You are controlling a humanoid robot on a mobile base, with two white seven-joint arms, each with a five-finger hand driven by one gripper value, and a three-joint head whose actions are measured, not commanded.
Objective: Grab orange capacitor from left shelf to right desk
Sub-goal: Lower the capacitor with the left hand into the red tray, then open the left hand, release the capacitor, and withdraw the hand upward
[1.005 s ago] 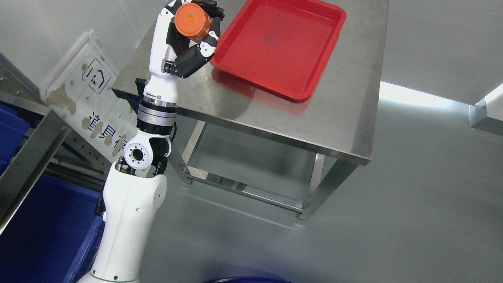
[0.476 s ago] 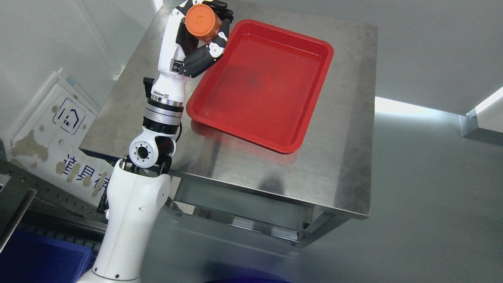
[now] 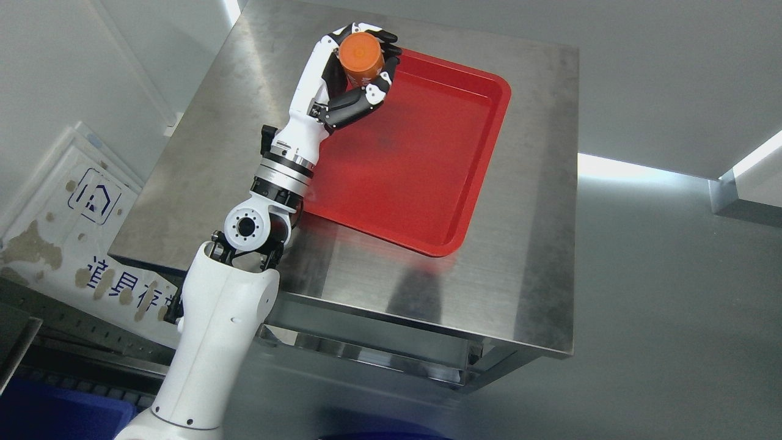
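My left hand (image 3: 360,76) is shut on the orange capacitor (image 3: 361,55), a short orange cylinder whose round end faces the camera. The hand holds it in the air over the far left corner of the red tray (image 3: 482,153), which lies on the steel desk (image 3: 537,244). The arm comes up from the lower left and reaches across the desk's left part. The right arm is out of view.
A white sign with blue print (image 3: 73,238) leans against the wall to the left of the desk. Part of a metal shelf frame (image 3: 18,342) and a blue bin (image 3: 55,415) show at the lower left. Grey floor lies to the right of the desk.
The camera has shifted, so the desk sits lower and more central in the picture. My left hand has moved with the capacitor from the tray's outer left edge to over its far left corner.
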